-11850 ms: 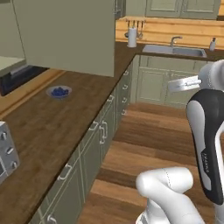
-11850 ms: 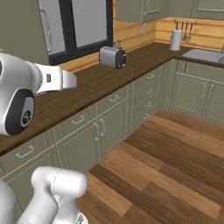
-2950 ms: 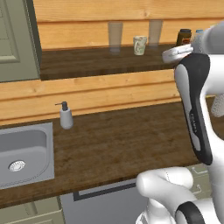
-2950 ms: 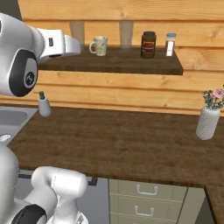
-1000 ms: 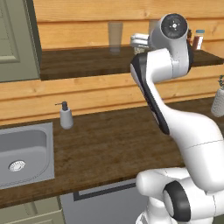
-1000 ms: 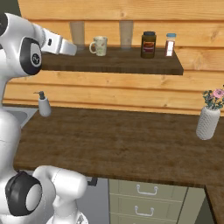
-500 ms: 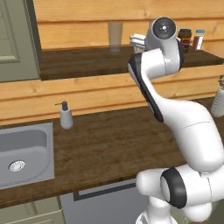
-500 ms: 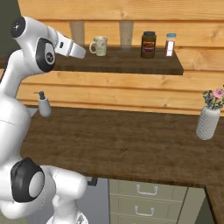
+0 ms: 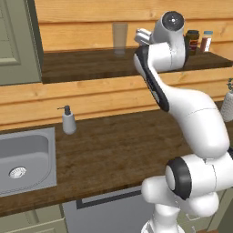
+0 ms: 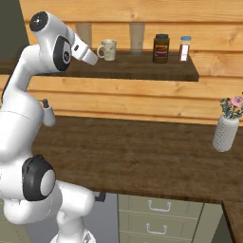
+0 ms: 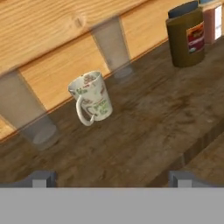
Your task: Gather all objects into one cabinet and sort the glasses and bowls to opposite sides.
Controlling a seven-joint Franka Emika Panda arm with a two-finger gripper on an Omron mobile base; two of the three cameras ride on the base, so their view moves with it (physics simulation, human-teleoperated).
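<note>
- In the left base view, we see the arm (image 9: 159,50) hiding the mug.
- The sink (image 9: 27,159) runs off the left edge.
- The spice shaker (image 11: 187,37) is cropped at the hand view's top.

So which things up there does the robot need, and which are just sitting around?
For the job: patterned mug, two clear glasses, open claw.

Just there: brown jar, spice shaker, soap dispenser, flower vase, sink.

One mug (image 11: 91,98), two glasses (image 11: 110,43), two jars (image 11: 187,37).
</note>
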